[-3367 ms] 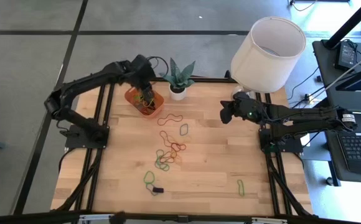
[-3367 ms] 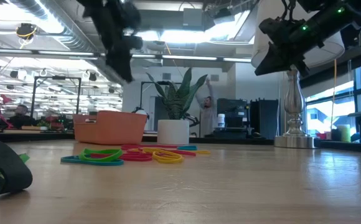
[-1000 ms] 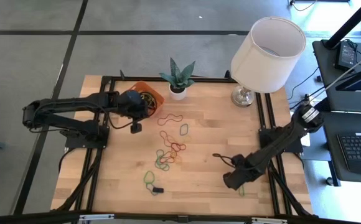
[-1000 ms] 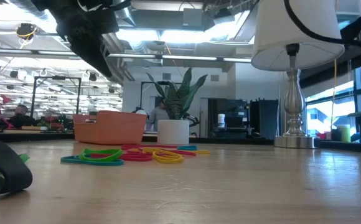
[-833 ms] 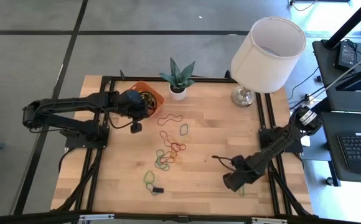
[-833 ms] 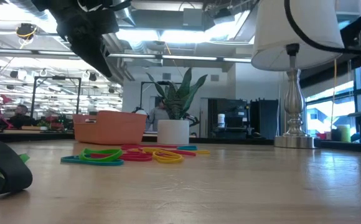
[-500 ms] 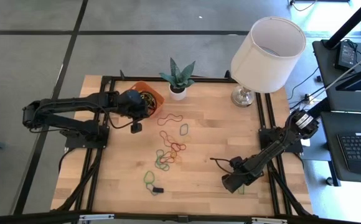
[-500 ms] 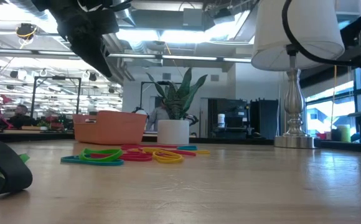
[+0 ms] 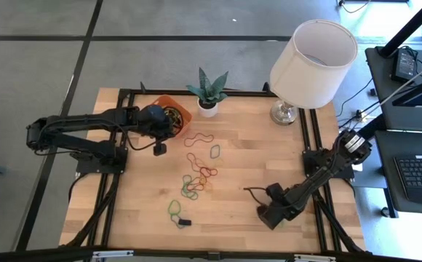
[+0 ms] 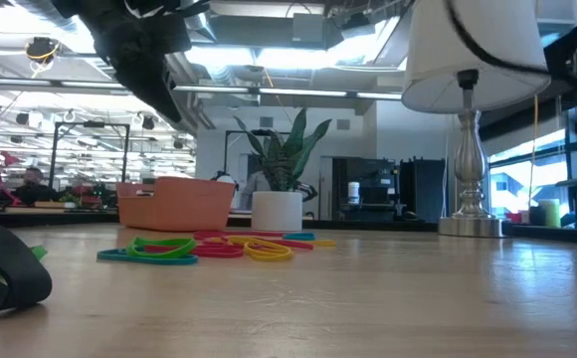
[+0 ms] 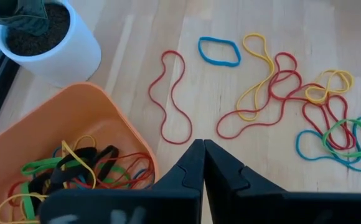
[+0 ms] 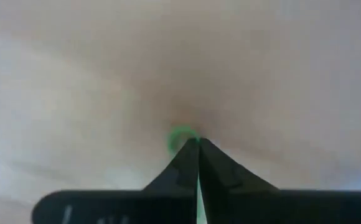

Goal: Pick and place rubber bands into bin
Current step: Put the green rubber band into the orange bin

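The right gripper (image 9: 268, 216), near the tabletop's front right corner, is pinched onto a green band (image 12: 179, 137) (thin, limp, stretchy; best nipped on one strand); the left gripper (image 9: 159, 148) waits closed and empty beside the bin (image 9: 180, 113); loose rubber bands (image 9: 198, 178) lie mid-table.

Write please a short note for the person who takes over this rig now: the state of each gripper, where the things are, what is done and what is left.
Left gripper: shut, empty, waiting beside the orange bin, over the table.
Right gripper: shut, low at the table's near right part, pinching a green rubber band; it is not yet lifted.
Bin: at the far left of the table, next to the white plant pot. It already holds several bands.
Left to do: carry the green band to the bin, then clear the loose rubber bands in the middle of the table and the few near the front edge.
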Controlling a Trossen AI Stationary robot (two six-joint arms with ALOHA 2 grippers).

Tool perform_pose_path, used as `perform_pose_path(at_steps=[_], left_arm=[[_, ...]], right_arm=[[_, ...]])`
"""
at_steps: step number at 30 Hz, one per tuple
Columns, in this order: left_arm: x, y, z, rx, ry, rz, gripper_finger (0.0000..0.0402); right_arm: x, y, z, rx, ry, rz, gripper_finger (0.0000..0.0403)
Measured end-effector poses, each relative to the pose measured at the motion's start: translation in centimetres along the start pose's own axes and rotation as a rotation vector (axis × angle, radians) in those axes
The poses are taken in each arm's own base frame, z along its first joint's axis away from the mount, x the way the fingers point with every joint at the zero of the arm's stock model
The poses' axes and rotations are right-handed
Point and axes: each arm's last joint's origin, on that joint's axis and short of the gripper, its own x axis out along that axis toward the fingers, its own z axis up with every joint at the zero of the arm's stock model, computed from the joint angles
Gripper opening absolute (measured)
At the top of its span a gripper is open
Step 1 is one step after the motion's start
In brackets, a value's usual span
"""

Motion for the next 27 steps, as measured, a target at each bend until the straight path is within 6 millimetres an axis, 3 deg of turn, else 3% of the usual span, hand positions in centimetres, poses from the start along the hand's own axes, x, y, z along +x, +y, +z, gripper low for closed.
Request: perform_pose_path(at_steps=[5,8,14,21,27], left_arm=[[0.0,0.1,0.5,0.002,-0.055,0.006,0.0002],[-0.1,0.1,1.2,0.004,-0.123,0.013,0.0011],[-0.3,0.2,2.2,0.027,-0.228,0.014,0.007],[-0.4,-0.2,2.9,0.021,-0.302,-0.044,0.0162],[-0.5,-1.2,3.4,0.007,-0.353,-0.081,0.0209]], right_arm=[[-2.3,1.4,0.6,-0.035,-0.227,0.087,0.0006],[-3.5,2.5,1.9,-0.043,-0.351,0.133,0.0003],[-5.4,4.4,6.0,-0.054,-0.56,0.176,0.0002],[-7.8,7.0,12.4,-0.292,-0.665,0.236,0.0001],[-11.0,8.4,17.6,-0.54,-0.868,0.382,0.0001]])
